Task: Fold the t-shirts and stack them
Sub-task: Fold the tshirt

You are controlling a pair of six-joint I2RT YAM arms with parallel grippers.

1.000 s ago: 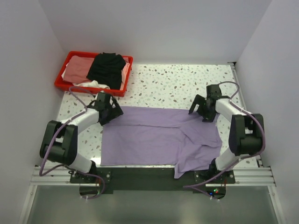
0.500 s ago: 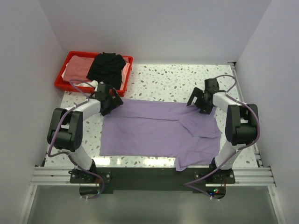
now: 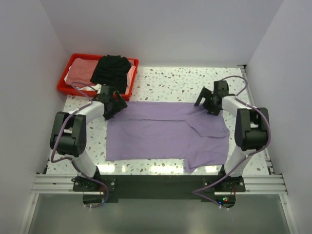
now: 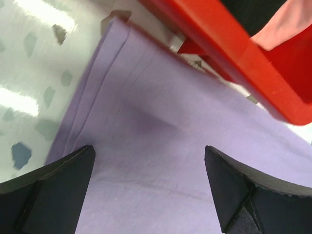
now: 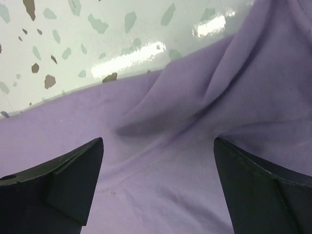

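One view, overhead: whole lavender shirt [image 3: 165,136].

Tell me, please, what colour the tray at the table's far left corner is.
The tray is bright red; the top external view shows it best.

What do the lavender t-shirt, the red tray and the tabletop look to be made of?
Lavender t-shirt: soft matte cloth, likely cotton; it wrinkles and shows stitched hem lines. Red tray: rigid, slightly glossy plastic by its smooth moulded rim. Tabletop: hard polished speckled surface mirroring the lights; stone or laminate, cannot tell.
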